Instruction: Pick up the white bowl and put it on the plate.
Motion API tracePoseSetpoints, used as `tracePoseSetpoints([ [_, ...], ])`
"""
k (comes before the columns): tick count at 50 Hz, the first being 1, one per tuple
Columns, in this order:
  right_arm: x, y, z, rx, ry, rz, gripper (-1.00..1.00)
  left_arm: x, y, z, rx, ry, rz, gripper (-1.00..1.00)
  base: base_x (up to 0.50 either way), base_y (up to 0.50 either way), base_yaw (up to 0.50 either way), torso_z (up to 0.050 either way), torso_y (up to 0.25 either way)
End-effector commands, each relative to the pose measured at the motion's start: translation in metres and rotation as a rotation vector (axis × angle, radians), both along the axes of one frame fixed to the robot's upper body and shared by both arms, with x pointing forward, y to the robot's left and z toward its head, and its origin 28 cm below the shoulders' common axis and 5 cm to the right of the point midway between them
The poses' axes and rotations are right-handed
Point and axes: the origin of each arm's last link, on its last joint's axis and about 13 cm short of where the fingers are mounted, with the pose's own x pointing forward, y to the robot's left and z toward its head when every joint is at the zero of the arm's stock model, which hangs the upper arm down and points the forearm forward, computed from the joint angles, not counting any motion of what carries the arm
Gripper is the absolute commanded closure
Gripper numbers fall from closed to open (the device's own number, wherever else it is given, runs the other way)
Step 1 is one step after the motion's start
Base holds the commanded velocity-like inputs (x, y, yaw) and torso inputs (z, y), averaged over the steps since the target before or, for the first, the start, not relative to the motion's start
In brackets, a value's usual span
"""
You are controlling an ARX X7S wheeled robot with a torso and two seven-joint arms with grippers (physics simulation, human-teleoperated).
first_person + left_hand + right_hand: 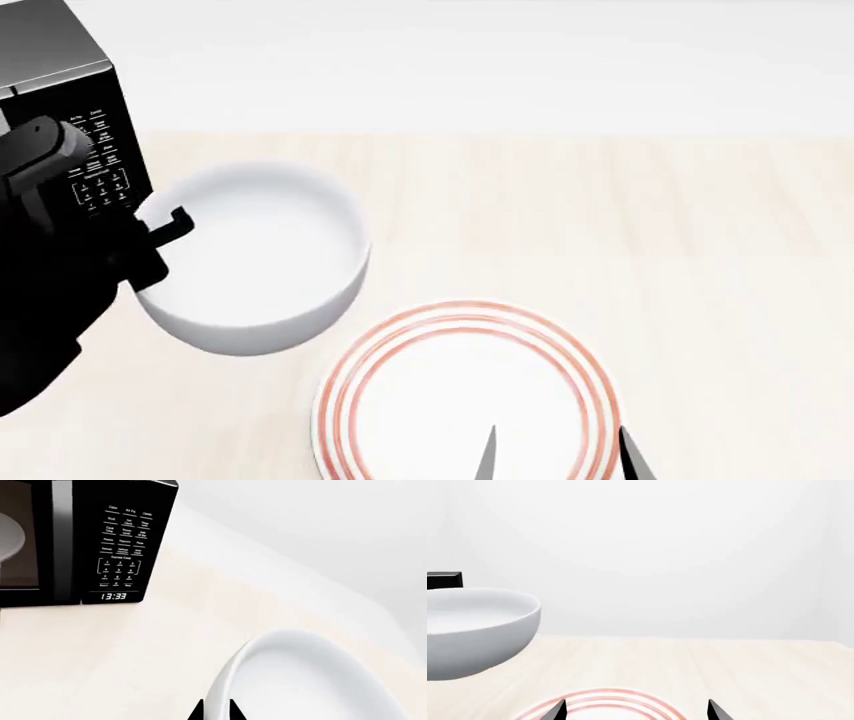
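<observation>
The white bowl (254, 260) hangs above the counter, left of the plate, held by its left rim. My left gripper (160, 228) is shut on that rim; in the left wrist view the two black fingertips pinch the bowl's wall (280, 680), with the gripper (215, 711) at the frame's lower edge. The plate (467, 395), white with red rings, lies flat on the counter at the front. My right gripper (558, 455) is open and empty over the plate's near side; in the right wrist view its gripper (635, 711) straddles the plate's rings (604, 705), with the bowl (477, 630) raised beyond.
A black microwave (60, 100) stands at the back left of the pale wooden counter (641, 230); its keypad and clock show in the left wrist view (123, 550). A white wall runs behind the counter.
</observation>
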Motion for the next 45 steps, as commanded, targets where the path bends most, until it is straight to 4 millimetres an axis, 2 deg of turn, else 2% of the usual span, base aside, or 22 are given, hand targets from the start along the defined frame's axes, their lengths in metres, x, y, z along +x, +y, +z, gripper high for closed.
tracePoseSetpoints([
  [1,0.003,-0.001,-0.001,-0.004,-0.01,0.002,-1.0,0.01,-0.021,0.002,-0.079,-0.031,-0.074,1.0,0.0,0.0,0.0,0.0,0.0],
  [20,0.002,-0.001,-0.003,-0.007,-0.006,0.0,-1.0,0.014,-0.05,-0.013,-0.128,-0.003,-0.164,1.0,0.0,0.0,0.0,0.0,0.001],
  [45,0.002,-0.002,-0.003,-0.006,-0.004,-0.001,-1.0,0.013,-0.076,-0.017,-0.171,0.011,-0.252,1.0,0.0,0.0,0.0,0.0,0.001],
])
